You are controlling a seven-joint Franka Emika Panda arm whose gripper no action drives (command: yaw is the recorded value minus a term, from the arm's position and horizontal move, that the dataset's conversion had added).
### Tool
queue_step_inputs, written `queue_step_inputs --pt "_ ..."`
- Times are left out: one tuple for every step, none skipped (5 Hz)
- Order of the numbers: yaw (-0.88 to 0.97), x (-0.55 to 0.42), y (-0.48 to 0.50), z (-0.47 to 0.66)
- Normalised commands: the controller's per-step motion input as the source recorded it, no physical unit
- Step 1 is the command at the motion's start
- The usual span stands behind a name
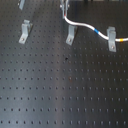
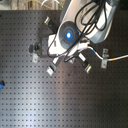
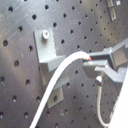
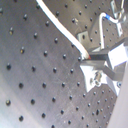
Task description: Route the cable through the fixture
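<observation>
The first exterior view looks low and obliquely across the black perforated metal breadboard point(image 1: 60, 90); the second exterior view looks straight down from higher. Both wrist views sit close above that board, both sharing the thin white cable point(image 3: 60, 75).

The cable point(image 4: 59, 26) runs from 11 o'clock down toward centre-right across the black perforated board point(image 4: 35, 75), reaching a grey finger point(image 4: 102, 56) of the gripper point(image 4: 92, 60) at 3 o'clock. The same cable, farther off, bends at 1 o'clock.
</observation>
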Motion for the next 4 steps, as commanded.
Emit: queue_step_inputs --pt "0.35 0.226 -0.4 0.0" --pt "0.0 -0.024 -0.717 0.0" --pt "-0.23 -0.448 -0.259 0.0" --pt "0.12 -0.191 0.013 -0.08"
